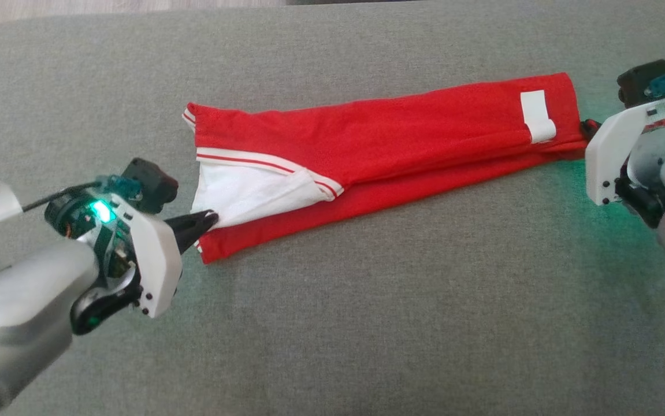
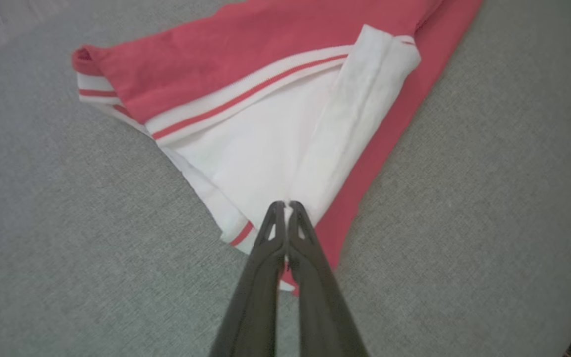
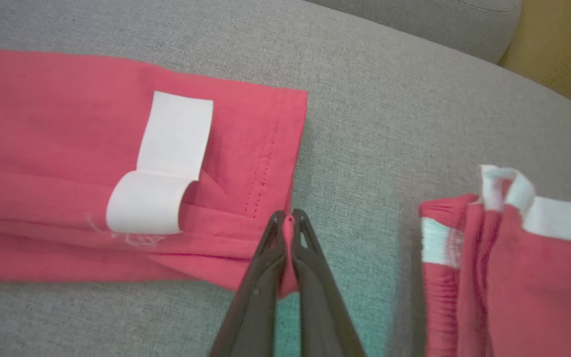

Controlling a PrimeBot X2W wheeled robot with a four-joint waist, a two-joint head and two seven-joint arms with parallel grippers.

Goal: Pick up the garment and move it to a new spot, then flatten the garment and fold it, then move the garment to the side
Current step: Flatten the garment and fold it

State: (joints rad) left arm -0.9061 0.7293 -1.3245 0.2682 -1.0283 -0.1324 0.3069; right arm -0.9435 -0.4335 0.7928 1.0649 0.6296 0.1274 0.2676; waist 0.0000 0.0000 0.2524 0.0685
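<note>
Two ends of your garment [image 1: 396, 138] gripped.
Your left pincer [image 2: 286, 203] closed on white fabric, right pincer [image 3: 289, 212] on red hem; right wrist view adds a second cloth [image 3: 513, 277].

No legible text, white label [image 1: 537, 115] on red garment [image 1: 396, 138] blank, cable tag [image 1: 0, 202] blurred

Red garment [image 1: 401, 144], folded into a long narrow band — white lining showing at its left end, white label [image 1: 537, 115] near its right — flat on grey cushion [image 1: 367, 323].
</note>
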